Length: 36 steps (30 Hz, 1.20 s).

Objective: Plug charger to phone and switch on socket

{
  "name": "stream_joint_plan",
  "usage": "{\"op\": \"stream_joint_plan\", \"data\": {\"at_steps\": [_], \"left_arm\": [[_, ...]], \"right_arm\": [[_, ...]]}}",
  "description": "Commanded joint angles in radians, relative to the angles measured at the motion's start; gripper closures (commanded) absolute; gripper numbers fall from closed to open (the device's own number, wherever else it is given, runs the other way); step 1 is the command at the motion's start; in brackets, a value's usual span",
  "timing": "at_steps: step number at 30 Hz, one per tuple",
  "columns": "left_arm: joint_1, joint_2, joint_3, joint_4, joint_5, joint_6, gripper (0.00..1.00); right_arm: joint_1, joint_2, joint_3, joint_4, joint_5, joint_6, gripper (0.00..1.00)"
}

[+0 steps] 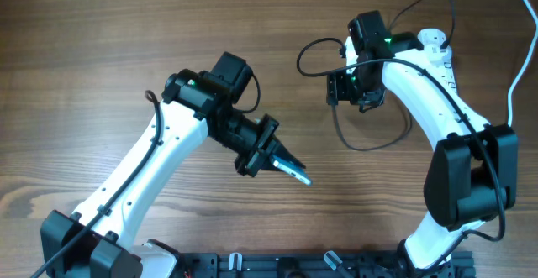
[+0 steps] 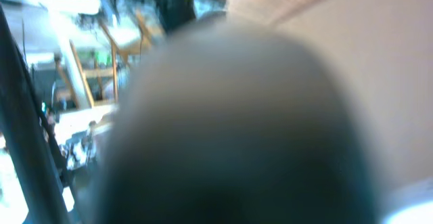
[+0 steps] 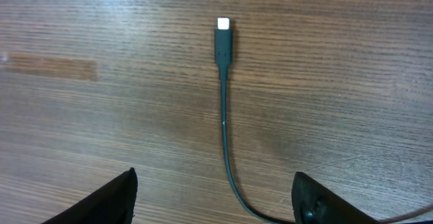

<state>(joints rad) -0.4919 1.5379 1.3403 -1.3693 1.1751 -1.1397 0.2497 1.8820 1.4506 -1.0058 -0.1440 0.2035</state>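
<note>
Wooden table (image 3: pixel 338 61); charger (image 3: pixel 224 48) flat on it

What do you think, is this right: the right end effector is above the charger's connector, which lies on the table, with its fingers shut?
Not shut: the right end effector has its fingers open, as the right wrist view shows. It is above the charger connector, which lies on the table.

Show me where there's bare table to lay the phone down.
Widest bare table: far-left corner, beyond the left arm. Also free: the near strip between the left tool, shut on the phone, and the right arm's base. Crowded: far right, where the charger loops by the open right tool near the socket.
</note>
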Motion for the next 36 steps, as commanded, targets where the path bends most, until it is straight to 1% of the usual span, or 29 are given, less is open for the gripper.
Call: {"op": "stream_joint_plan", "data": {"at_steps": [1, 4, 6, 9, 11, 12, 13, 15, 16, 17, 18, 20, 21, 22, 23, 25, 27, 28, 29, 30, 31, 32, 33, 35, 36], "left_arm": [[0.042, -0.013, 0.015, 0.146, -0.208, -0.159, 0.96], [0.09, -0.003, 0.015, 0.209, -0.225, -0.148, 0.96], [0.125, 0.006, 0.015, 0.215, -0.238, -0.147, 0.96], [0.176, 0.022, 0.015, 0.256, -0.249, -0.123, 0.96], [0.19, 0.033, 0.015, 0.259, -0.335, -0.122, 0.96], [0.192, 0.041, 0.015, 0.259, -0.431, -0.122, 0.96], [0.194, 0.045, 0.015, 0.259, -0.48, -0.122, 0.96], [0.198, 0.047, 0.015, 0.26, -0.515, -0.122, 0.96], [0.198, 0.047, 0.015, 0.268, -0.51, -0.126, 0.96], [0.198, 0.047, 0.015, 0.294, -0.499, -0.125, 0.96], [0.198, 0.048, 0.015, 0.314, -0.499, -0.125, 0.96], [0.198, 0.058, 0.015, 0.362, -0.499, -0.121, 0.96], [0.198, 0.068, 0.015, 0.371, -0.499, -0.121, 0.96], [0.198, 0.078, 0.015, 0.373, -0.495, -0.121, 0.96], [0.198, 0.095, 0.015, 0.374, -0.481, -0.121, 0.96], [0.198, 0.148, 0.015, 0.426, -0.407, -0.07, 0.96], [0.198, 0.192, 0.015, 0.435, -0.379, -0.069, 0.96], [0.199, 0.215, 0.015, 0.436, -0.338, -0.062, 0.96], [0.206, 0.236, 0.015, 0.45, -0.28, -0.039, 0.96], [0.222, 0.257, 0.015, 0.48, -0.199, -0.008, 0.96], [0.237, 0.271, 0.015, 0.491, -0.149, 0.013, 0.96], [0.253, 0.282, 0.015, 0.502, -0.122, 0.043, 0.96], [0.272, 0.292, 0.015, 0.519, -0.127, 0.092, 0.96], [0.315, 0.297, 0.015, 0.569, -0.128, 0.178, 0.96], [0.327, 0.297, 0.015, 0.571, -0.128, 0.195, 0.96]], "right_arm": [[0.002, 0.024, -0.076, 0.1, 0.018, 0.035, 0.34], [0.002, 0.026, -0.112, 0.18, 0.018, 0.035, 0.36], [0.002, 0.027, -0.118, 0.202, 0.018, 0.033, 0.36], [0.002, 0.027, -0.118, 0.224, 0.04, 0.036, 0.42], [0.002, 0.027, -0.118, 0.238, 0.044, 0.035, 0.43], [0.002, 0.027, -0.117, 0.24, 0.043, 0.036, 0.42], [0.002, 0.027, -0.117, 0.24, 0.043, 0.035, 0.42], [0.002, 0.027, -0.117, 0.239, 0.043, 0.035, 0.41], [0.002, 0.027, -0.117, 0.245, 0.043, 0.035, 0.41], [0.002, 0.027, -0.117, 0.248, 0.043, 0.035, 0.36], [0.001, 0.027, -0.117, 0.249, 0.044, 0.034, 0.35], [0.001, 0.027, -0.117, 0.245, 0.044, 0.032, 0.37], [0.001, 0.027, -0.117, 0.241, 0.044, 0.032, 0.33], [0.001, 0.027, -0.117, 0.238, 0.043, 0.032, 0.07], [0.002, 0.027, -0.117, 0.235, 0.043, 0.032, 0.0], [0.002, 0.027, -0.118, 0.229, 0.043, 0.031, 0.0], [0.002, 0.027, -0.118, 0.223, 0.044, 0.027, 0.0], [0.002, 0.027, -0.118, 0.224, 0.044, 0.027, 0.01], [0.002, 0.027, -0.118, 0.228, 0.044, 0.028, 0.04], [0.002, 0.027, -0.118, 0.232, 0.044, 0.028, 0.06], [0.002, 0.027, -0.118, 0.232, 0.044, 0.028, 0.07], [0.002, 0.028, -0.118, 0.231, 0.044, 0.028, 0.06], [0.002, 0.028, -0.118, 0.231, 0.044, 0.028, 0.06], [0.002, 0.031, -0.118, 0.235, 0.04, 0.025, 0.0], [0.002, 0.033, -0.118, 0.238, 0.024, 0.025, 0.0]]}}
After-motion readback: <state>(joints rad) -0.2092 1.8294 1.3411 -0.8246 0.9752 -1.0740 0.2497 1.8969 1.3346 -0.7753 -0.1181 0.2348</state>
